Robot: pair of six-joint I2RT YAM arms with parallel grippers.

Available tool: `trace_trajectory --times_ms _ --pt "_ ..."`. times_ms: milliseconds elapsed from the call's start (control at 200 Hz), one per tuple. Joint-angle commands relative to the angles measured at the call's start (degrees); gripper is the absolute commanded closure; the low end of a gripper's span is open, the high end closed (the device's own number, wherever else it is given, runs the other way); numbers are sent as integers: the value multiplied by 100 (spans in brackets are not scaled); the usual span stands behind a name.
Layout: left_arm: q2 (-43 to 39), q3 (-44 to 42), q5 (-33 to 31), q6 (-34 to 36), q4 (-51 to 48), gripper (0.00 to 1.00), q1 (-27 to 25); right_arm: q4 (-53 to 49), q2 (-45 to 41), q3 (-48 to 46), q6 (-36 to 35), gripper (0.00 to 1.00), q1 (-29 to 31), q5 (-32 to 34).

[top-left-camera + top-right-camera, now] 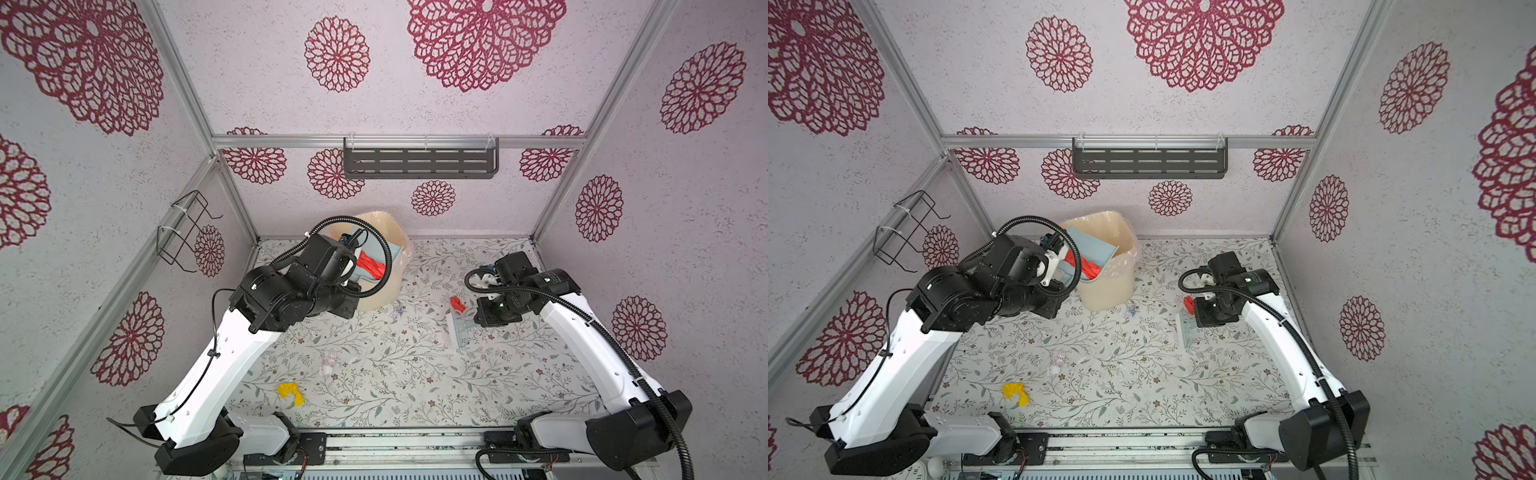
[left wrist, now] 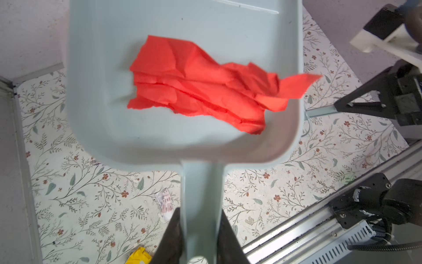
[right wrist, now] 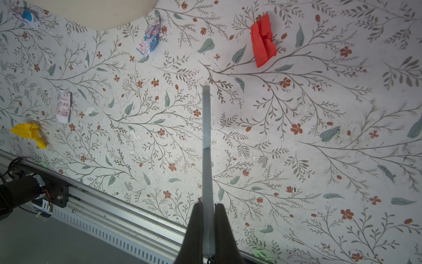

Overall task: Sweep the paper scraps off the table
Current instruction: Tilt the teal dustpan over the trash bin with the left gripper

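Note:
My left gripper (image 2: 201, 212) is shut on the handle of the pale blue dustpan (image 2: 182, 141), held tilted over a beige bin (image 1: 386, 291). A big red scrap (image 2: 201, 86) lies in the pan. My right gripper (image 3: 207, 203) is shut on the brush (image 3: 206, 128), low over the table (image 1: 415, 374) at the right. On the table lie paper scraps: a red one (image 1: 457, 303) just beyond the brush (image 1: 461, 328), a yellow one (image 1: 291, 392) near the front left, a pale pink one (image 1: 330, 361) mid-left, and a blue-and-white bit (image 3: 149, 41) by the bin.
The bin stands at the back left of the table against the wall. A dark slotted shelf (image 1: 419, 162) hangs on the back wall and a wire rack (image 1: 183, 232) on the left wall. A metal rail (image 1: 415, 440) runs along the front edge.

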Motion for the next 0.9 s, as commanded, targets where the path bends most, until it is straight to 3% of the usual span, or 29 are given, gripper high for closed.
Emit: trace_trajectory --times_ms 0,350,681,891 --pt "233 289 125 367 -386 100 446 13 -204 76 -8 100 -65 -139" --pt "1345 1419 125 1202 -430 100 1548 65 -224 31 -1 100 -90 -229" --pt "2360 2209 -547 1690 -673 100 1636 -49 -177 134 -65 100 -134 -229" --pt "2720 2355 -1373 2088 -647 100 1459 -31 -111 151 -70 100 -139 -310"
